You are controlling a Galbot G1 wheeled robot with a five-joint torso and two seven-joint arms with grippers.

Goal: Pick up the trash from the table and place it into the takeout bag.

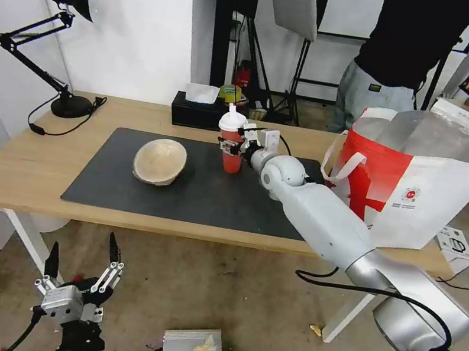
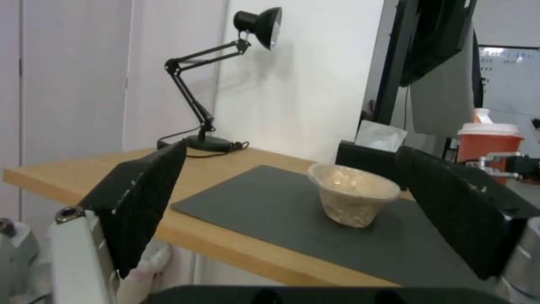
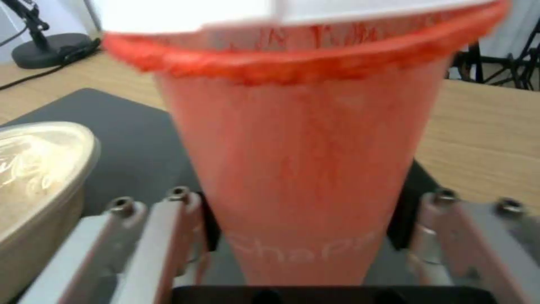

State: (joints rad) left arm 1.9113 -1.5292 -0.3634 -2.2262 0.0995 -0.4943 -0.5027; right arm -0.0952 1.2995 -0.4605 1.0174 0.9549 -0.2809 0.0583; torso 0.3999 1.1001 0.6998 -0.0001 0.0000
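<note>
Trash on the table (image 1: 19,169) comes down to two pieces you can see: a tall red drink cup (image 1: 231,146) with a white dome lid, and a beige pulp bowl (image 1: 159,161). Both stand on the dark grey mat (image 1: 195,193), the cup upright toward the mat's far edge, the bowl to its left and apart from it, tipped a little on its side.

Your right tool (image 1: 232,146) is stretched over the mat and holds the cup by its body; in the right wrist view the fingers (image 3: 168,219) sit on both sides of the red wall, pressed against it below the rim. The cup's foot looks to be at the mat, though you cannot tell whether it rests there or is just clear.

Your left tool (image 1: 81,267) is held in front of the table, higher than its top, over the floor, fingers spread wide with nothing between them.

The takeout bag (image 1: 418,188) stands at the right end of the table, mouth open, silver lining showing. Behind the cup is a black tissue box (image 1: 197,114), and a black desk lamp (image 1: 58,44) stands at the far left corner.
</note>
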